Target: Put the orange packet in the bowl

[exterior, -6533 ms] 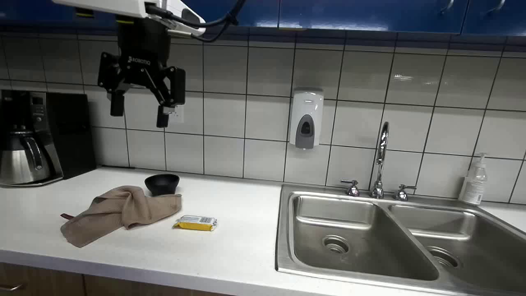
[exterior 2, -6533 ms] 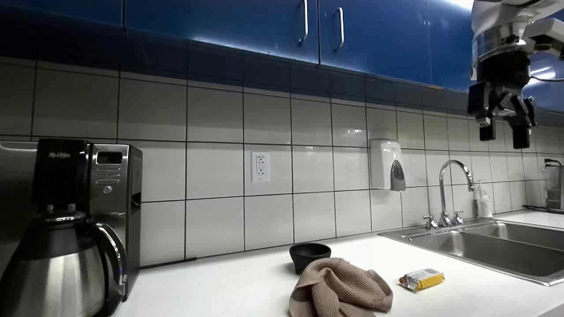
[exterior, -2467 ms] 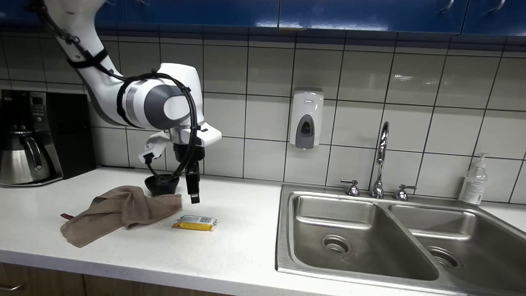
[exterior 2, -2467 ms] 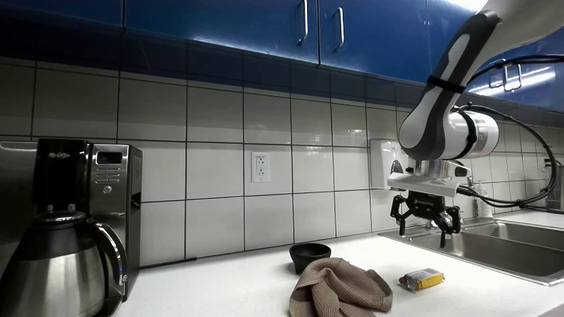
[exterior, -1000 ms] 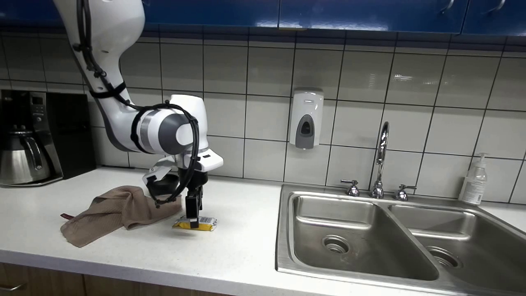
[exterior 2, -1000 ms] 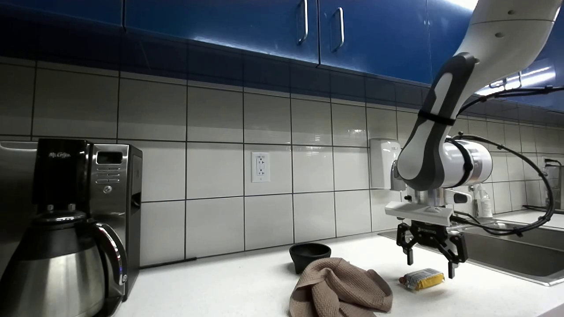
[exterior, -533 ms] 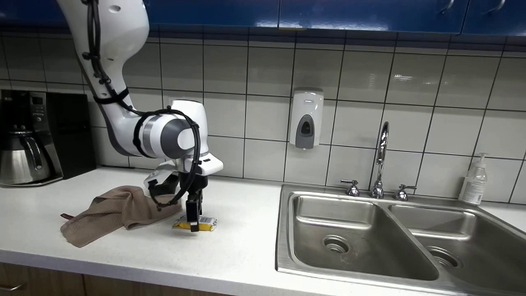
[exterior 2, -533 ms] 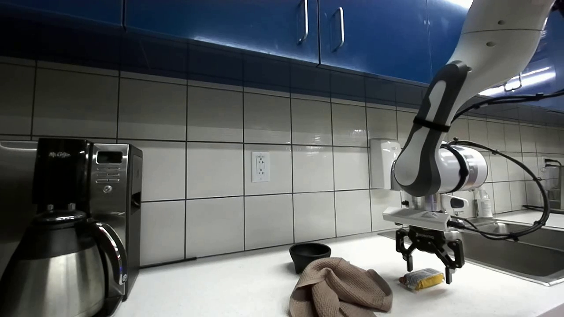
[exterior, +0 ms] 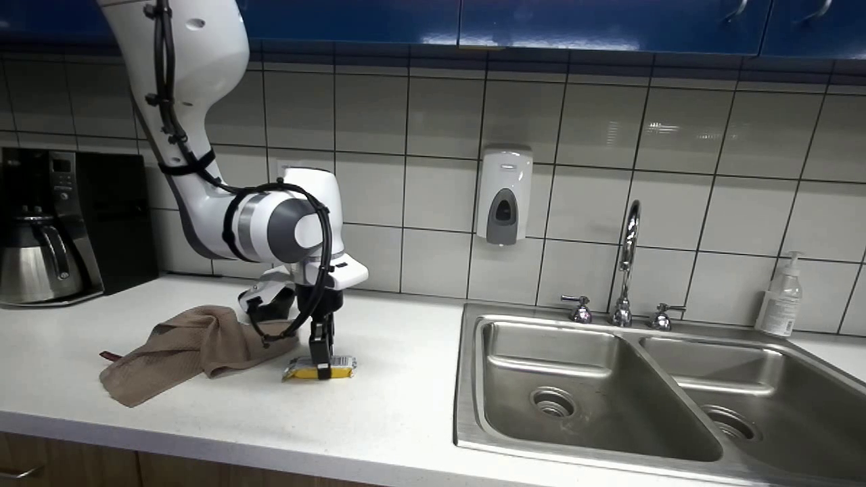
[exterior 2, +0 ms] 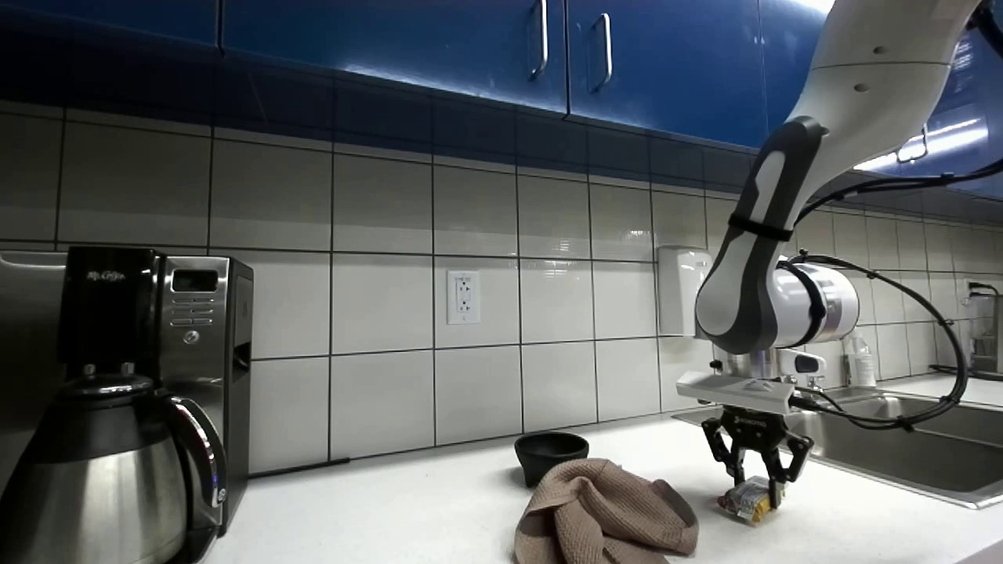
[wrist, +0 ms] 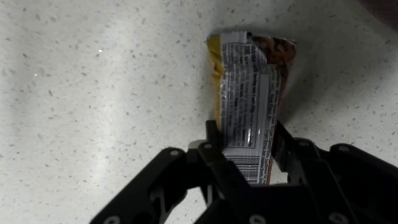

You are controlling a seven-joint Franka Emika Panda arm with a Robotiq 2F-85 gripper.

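We see the gripper (wrist: 246,137) pinching the packet (wrist: 244,87) by its two long sides, closer to the end with the black stripes. The packet is yellow and silver with tiny words, and it is down on the white counter (exterior: 392,419). A crumpled brown cloth (exterior: 203,345) lies near it. In an exterior view we spot the black bowl (exterior 2: 551,454) standing upright just beside the cloth. The big white arm (exterior: 203,74) bends down over the packet, and the shiny sink (exterior: 649,392) sits in the same counter.
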